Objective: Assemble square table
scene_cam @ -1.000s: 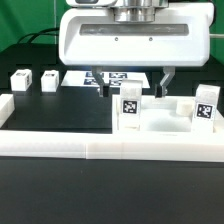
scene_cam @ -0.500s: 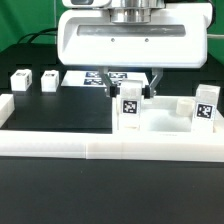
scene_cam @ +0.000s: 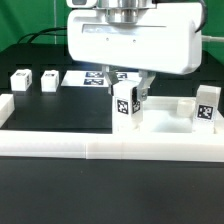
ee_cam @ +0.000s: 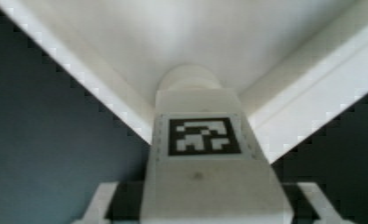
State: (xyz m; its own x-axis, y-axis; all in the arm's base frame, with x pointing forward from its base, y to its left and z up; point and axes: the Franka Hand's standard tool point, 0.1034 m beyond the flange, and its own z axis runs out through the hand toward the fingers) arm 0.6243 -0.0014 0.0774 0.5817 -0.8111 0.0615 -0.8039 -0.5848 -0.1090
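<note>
- Upper left of the exterior view: two loose legs, the far-left leg (scene_cam: 20, 80) and the neighbour leg (scene_cam: 48, 80), lying side by side on the dark bench (scene_cam: 60, 115), end towards the camera. Well apart from the other parts, neither one fitted.
- Just right of them, upper centre-left: the marker board (scene_cam: 85, 77), flat on the bench and partly hidden by the arm. No part of the build.
- Centre of the frame: pincer (scene_cam: 127, 94) pinching the gripped leg (scene_cam: 125, 108), one finger on each side of its upper part. Tag towards the camera, leg leaning a little rather than plumb. Its foot is on the slab.
- Wrist view, same grasp: gripped leg (ee_cam: 204, 140) along the middle with its tag showing, a pad close against each flank.
- Right of centre: slab (scene_cam: 165, 122) of the square table, lying flat just behind the border wall (scene_cam: 100, 148). The gripped leg stands in the slab's near-left corner, so the pincer sits at its near-left end.
- Far right: fourth leg (scene_cam: 207, 105), upright near the slab's right end. On the slab, in its corner.
- Judged from this: a middle stage, with one leg being screwed in and the far-right leg already standing in its corner. Probably this leg to finish and the two loose legs left to fit.
</note>
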